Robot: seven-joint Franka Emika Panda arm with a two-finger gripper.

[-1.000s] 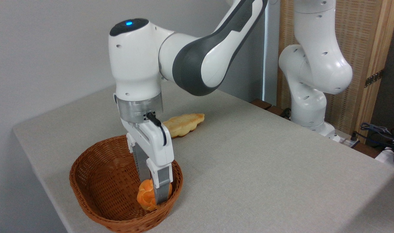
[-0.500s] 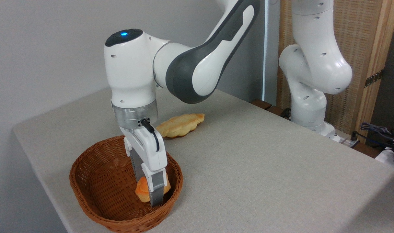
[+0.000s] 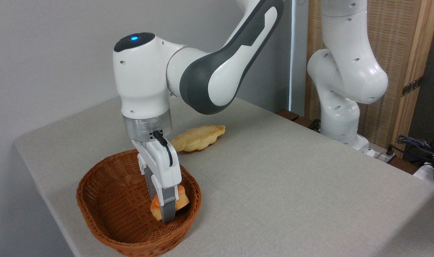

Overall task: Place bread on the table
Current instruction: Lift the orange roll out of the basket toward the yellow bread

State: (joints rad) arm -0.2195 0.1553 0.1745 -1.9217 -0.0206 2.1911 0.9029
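Observation:
The bread (image 3: 181, 202), a small glossy orange bun, sits inside the brown wicker basket (image 3: 106, 210) near its right wall, on the basket floor. My gripper (image 3: 163, 210) points down into the basket and is closing on the bun, one grey finger in front of it and the other behind. The grey-beige table (image 3: 274, 185) stretches out to the right of the basket.
A longer pale yellow braided loaf (image 3: 198, 137) lies on the table just behind the basket. The arm's white base (image 3: 340, 117) stands at the table's far right edge. Cables and small items (image 3: 424, 150) sit off the table at the right.
My gripper has come down a little and shifted slightly left, closing on the bun on the basket floor; the bun now sits tilted between the fingers.

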